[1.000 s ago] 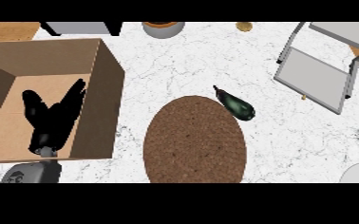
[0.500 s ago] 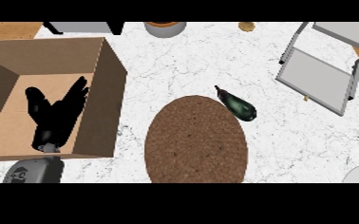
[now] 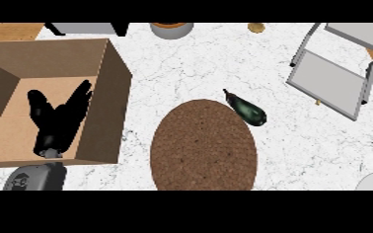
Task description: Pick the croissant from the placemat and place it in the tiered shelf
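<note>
From the head view, the left robot hand (image 3: 56,121) hung inside the cardboard box (image 3: 109,86), fingers spread and holding nothing. No croissant showed on the brown placemat (image 3: 204,148); a dark eggplant (image 3: 247,111) touched its upper right edge. The tiered shelf (image 3: 331,81) stood at right on the counter (image 3: 189,64).

The white marble counter (image 3: 189,69) was evenly and brightly lit, with no glare seen. Only soft shading was cast: the inner walls of the cardboard box (image 3: 109,103) were darkened, and faint shadow was laid beside the eggplant (image 3: 247,109). No blur was noted.
</note>
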